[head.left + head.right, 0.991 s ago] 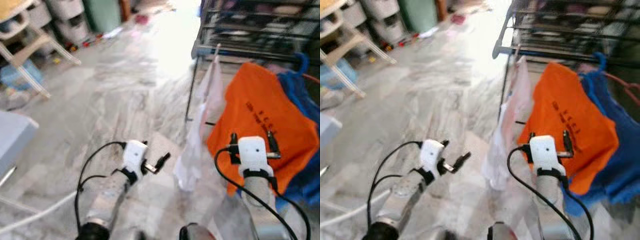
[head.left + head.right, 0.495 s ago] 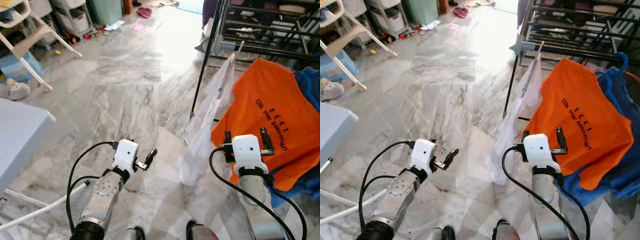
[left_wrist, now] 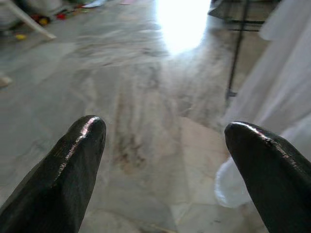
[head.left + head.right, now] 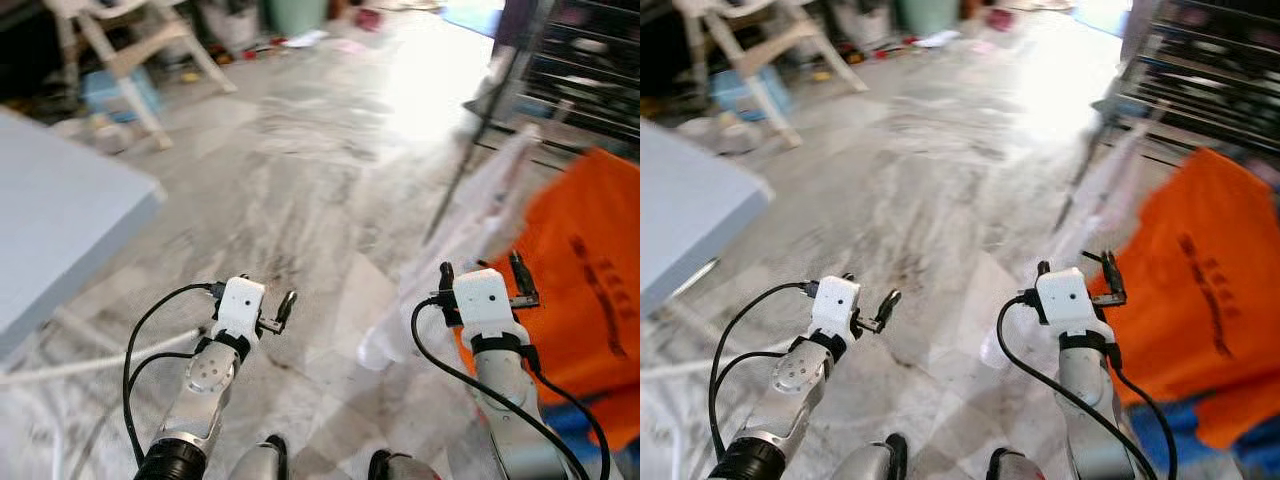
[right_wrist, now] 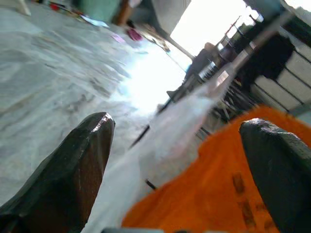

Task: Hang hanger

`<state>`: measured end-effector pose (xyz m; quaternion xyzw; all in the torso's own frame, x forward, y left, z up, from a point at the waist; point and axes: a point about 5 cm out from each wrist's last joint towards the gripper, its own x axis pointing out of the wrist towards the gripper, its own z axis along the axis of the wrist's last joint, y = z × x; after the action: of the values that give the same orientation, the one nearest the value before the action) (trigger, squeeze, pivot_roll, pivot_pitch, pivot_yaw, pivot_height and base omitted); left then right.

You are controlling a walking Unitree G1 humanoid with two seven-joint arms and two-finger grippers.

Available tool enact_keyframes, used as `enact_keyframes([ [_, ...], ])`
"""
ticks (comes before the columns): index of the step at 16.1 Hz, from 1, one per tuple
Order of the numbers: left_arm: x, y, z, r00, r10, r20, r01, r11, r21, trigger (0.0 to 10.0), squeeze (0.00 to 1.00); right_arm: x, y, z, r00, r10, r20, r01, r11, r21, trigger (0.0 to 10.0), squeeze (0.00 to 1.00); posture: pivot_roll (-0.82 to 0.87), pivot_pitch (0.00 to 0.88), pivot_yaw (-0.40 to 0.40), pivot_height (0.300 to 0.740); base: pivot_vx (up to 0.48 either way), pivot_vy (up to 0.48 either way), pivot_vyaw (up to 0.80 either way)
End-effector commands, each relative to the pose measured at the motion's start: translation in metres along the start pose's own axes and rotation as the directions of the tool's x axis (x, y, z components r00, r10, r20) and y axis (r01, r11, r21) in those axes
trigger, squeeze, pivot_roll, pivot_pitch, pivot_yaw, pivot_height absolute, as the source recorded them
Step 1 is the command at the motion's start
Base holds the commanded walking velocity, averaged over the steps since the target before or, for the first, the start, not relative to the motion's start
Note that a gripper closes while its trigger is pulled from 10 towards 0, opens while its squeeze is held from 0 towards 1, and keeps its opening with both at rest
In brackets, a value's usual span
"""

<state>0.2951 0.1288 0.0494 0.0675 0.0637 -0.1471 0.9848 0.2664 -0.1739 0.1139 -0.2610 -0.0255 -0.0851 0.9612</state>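
1. The head camera has swung to the robot's left since half a second ago: the grey table (image 4: 60, 220) now takes up far more of the left side, the white chair (image 4: 130, 45) sits higher and nearer the middle, and the drying rack (image 4: 1200, 90) has slid towards the right edge. This is the view turning, not the things moving

2. The picture is blurred now, which fits a robot that is turning or walking

3. The left gripper (image 4: 272, 310) is held out low over the marble floor (image 4: 300, 170), posed much as it was a moment ago; its fingers (image 3: 73, 170) are spread wide with nothing between them

4. The right gripper (image 4: 482, 275) is held up just in front of the orange shirt (image 4: 580, 300), and its fingers (image 5: 73, 165) are also spread apart and empty

5. The white cloth (image 4: 470, 240) and the orange shirt hang at the rack; whatever hanger carries them is too blurred to make out, and neither gripper holds one

6. With both grippers empty and the view turning away from the rack, this fits either a robot going off to fetch a hanger or one leaving after hanging it
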Motion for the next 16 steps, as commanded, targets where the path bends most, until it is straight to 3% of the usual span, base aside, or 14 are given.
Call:
enact_keyframes([
  [1, -0.002, 0.005, -0.004, 0.999, 0.031, -0.01, -0.031, 0.999, 0.016, 10.0, 0.0, -0.002, 0.006, 0.001, 1.0, 0.023, 0.006, -0.023, 1.0, -0.006, 10.0, 0.0, -0.11, 0.179, 0.031, 0.74, 0.0, 0.0, 0.8],
  [5, -0.004, 0.013, -0.008, 0.995, 0.096, -0.026, -0.096, 0.995, 0.022, 10.0, 0.0, -0.004, 0.014, 0.003, 0.998, 0.063, 0.019, -0.063, 0.998, -0.007, 10.0, 0.0, -0.1, 0.184, 0.028, 0.74, 0.0, 0.0, 0.8],
  [13, -0.012, 0.012, -0.034, 0.986, 0.1, -0.133, -0.094, 0.994, 0.054, 10.0, 0.0, -0.003, 0.022, -0.001, 0.994, 0.11, 0.007, -0.11, 0.994, 0.015, 10.0, 0.0, -0.09, 0.184, 0.024, 0.74, 0.0, 0.0, 0.8],
  [16, -0.015, 0.01, -0.046, 0.977, 0.09, -0.195, -0.082, 0.995, 0.048, 10.0, 0.0, -0.005, 0.033, -0.014, 0.985, 0.157, -0.071, -0.148, 0.983, 0.112, 10.0, 0.0, -0.1, 0.183, 0.023, 0.74, 0.0, 0.0, 0.0],
])
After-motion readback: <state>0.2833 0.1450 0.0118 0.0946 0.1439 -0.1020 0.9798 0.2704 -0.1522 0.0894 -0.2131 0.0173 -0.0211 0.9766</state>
